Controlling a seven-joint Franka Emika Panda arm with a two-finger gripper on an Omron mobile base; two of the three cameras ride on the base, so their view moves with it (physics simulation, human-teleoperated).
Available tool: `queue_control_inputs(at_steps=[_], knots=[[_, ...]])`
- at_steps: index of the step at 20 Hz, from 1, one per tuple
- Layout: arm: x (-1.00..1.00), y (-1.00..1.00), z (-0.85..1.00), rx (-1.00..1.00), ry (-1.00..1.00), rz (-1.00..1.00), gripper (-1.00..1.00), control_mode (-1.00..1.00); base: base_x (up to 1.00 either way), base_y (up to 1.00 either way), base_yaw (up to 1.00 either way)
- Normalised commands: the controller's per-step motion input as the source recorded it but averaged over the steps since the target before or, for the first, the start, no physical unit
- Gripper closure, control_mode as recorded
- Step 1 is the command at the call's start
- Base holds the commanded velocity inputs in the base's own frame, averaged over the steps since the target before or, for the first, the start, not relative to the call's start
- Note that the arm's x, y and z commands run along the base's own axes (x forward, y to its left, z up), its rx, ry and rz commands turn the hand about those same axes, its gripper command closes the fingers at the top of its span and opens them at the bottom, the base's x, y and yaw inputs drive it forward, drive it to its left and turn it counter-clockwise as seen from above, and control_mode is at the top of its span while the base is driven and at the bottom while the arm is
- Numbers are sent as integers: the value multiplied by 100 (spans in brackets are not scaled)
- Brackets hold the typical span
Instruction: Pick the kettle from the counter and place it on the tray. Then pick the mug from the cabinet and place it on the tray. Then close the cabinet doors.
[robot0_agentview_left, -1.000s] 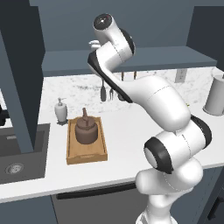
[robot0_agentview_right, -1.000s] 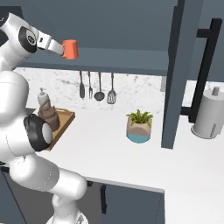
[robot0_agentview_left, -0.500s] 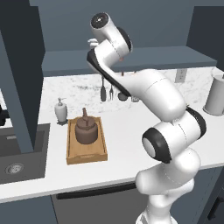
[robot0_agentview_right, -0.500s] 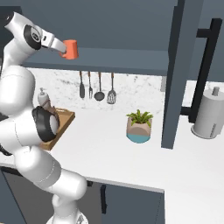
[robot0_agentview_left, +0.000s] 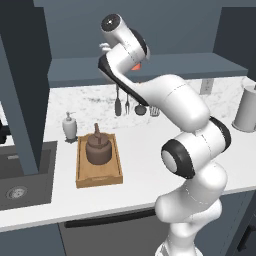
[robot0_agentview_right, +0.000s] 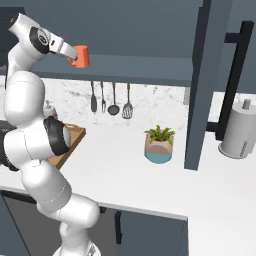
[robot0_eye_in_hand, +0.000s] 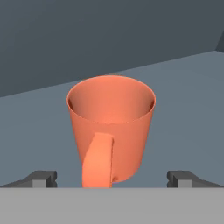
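Observation:
The orange mug (robot0_eye_in_hand: 111, 127) stands upright on the cabinet (robot0_agentview_right: 150, 67) shelf with its handle turned toward me. My gripper (robot0_eye_in_hand: 113, 178) is open, one fingertip (robot0_eye_in_hand: 43, 178) on each side of the mug's base and clear of it. From the right base view the gripper (robot0_agentview_right: 74, 54) reaches the mug (robot0_agentview_right: 82, 56) from the left at shelf height. A sliver of the mug (robot0_agentview_left: 136, 65) peeks out behind the arm. The dark-brown kettle (robot0_agentview_left: 98, 148) sits on the wooden tray (robot0_agentview_left: 100, 177) on the white counter (robot0_agentview_left: 145, 150). Both cabinet doors (robot0_agentview_left: 25, 85) (robot0_agentview_right: 207, 85) stand open.
A soap dispenser (robot0_agentview_left: 69, 126) stands behind the tray, beside a dark sink (robot0_agentview_left: 20, 175). Utensils (robot0_agentview_right: 107, 97) hang on the backsplash under the shelf. A potted plant (robot0_agentview_right: 160, 144) and a tall grey container (robot0_agentview_right: 239, 131) stand on the counter to the right.
The arm has swung forward and the hand has closed in on the mug, its jaws staying wide. Mug, kettle and tray have not moved.

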Motion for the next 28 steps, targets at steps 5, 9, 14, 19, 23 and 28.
queue_control_inputs(at_steps=[5, 9, 14, 19, 23, 28], knots=[[11, 0, 0, 0, 0, -5, -100, -100, 0, 0, 0], [13, 0, 0, 0, 0, -5, -100, -100, 0, 0, 0], [13, 0, 0, 0, 0, -3, -100, -100, 0, 0, 0], [0, 0, 0, 0, 0, 0, 100, -100, 0, 0, 0], [0, 0, 0, 0, 0, 0, 100, -100, 0, 0, 0], [0, 0, -4, 0, 0, 0, 100, -100, 0, 0, 0]])
